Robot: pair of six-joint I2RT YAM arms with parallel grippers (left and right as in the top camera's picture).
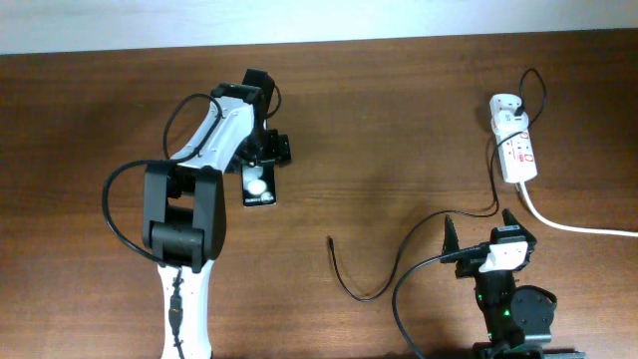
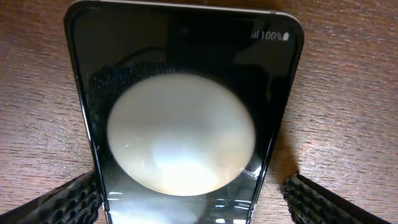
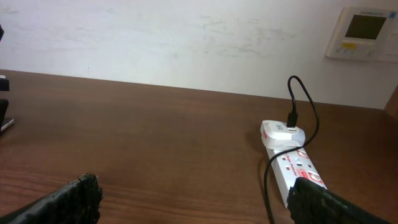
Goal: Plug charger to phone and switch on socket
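Note:
The black phone [image 1: 257, 187] lies flat on the brown table and shows a white round spot; it fills the left wrist view [image 2: 183, 93]. My left gripper [image 1: 261, 162] is open, with one finger on each side of the phone's middle. The white socket strip [image 1: 518, 150] lies at the far right and also shows in the right wrist view [image 3: 297, 169]. The charger's white adapter [image 1: 503, 105] sits in the strip. Its thin black cable [image 1: 364, 294] loops across the table to a free plug tip [image 1: 330, 239]. My right gripper [image 1: 481, 229] [image 3: 193, 199] is open and empty, short of the strip.
The strip's thick white cord [image 1: 578, 227] runs off the right edge. The left arm's black cable [image 1: 115, 214] loops beside the arm. A white wall [image 3: 186, 37] rises behind the table's far edge.

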